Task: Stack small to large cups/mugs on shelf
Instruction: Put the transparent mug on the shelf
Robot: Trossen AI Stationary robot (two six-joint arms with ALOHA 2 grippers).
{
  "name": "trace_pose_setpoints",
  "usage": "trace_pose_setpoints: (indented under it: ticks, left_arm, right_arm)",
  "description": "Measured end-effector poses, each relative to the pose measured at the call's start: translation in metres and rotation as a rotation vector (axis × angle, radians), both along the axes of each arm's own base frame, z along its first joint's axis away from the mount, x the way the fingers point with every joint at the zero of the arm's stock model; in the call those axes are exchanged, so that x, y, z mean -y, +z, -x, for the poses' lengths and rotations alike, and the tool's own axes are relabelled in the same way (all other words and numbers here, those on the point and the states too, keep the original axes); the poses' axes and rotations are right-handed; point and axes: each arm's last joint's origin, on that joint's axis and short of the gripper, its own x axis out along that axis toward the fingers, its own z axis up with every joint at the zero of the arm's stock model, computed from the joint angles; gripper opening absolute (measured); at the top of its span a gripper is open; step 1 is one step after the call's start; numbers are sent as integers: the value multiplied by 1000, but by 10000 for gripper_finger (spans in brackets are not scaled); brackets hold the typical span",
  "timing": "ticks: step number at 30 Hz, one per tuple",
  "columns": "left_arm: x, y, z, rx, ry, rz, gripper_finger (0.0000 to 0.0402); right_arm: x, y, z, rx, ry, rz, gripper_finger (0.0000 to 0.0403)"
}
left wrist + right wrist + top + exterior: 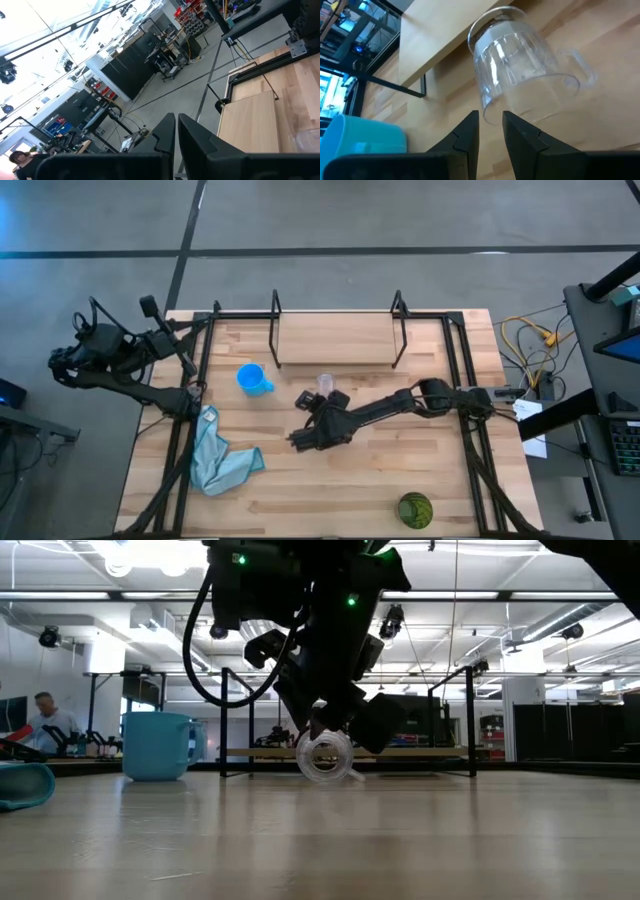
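Observation:
The clear cup (325,385) (520,65) has a handle and lies tilted on its side in front of the shelf (335,340). Its mouth faces the table's near edge (325,755). My right gripper (490,127) (322,402) is closing on it from the near side. The blue mug (250,378) (158,745) stands upright on the table to the left of it. The dark green cup (415,508) sits near the table's near right edge. My left gripper (176,132) (178,350) waits shut at the table's far left corner. My right gripper is closing on the clear cup at the rim of its mouth (486,116), with the thin wall not yet pinched between the two fingers. The fingers come from the near side, slanting down. The cup is tipped on its side, low over the table; whether it touches the wood I cannot tell.
A light blue cloth (222,460) lies crumpled near the table's left edge. The shelf's black wire end frames (275,330) (400,330) stand at either end of its plank. A person (45,720) sits in the room beyond the table.

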Motion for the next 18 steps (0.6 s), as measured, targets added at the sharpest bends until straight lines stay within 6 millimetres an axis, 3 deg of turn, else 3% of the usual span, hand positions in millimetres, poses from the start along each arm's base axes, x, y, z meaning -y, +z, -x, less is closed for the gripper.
trace_pose_setpoints:
  ticks: [13, 18]
  left_arm:
    - [0, 0, 0, -19, -1, -30, 8]
    - [0, 0, 0, -28, 0, -43, 8]
  right_arm:
    - [28, 0, -3, -67, -20, 17, 81]
    - [32, 0, -2, -85, -27, 20, 51]
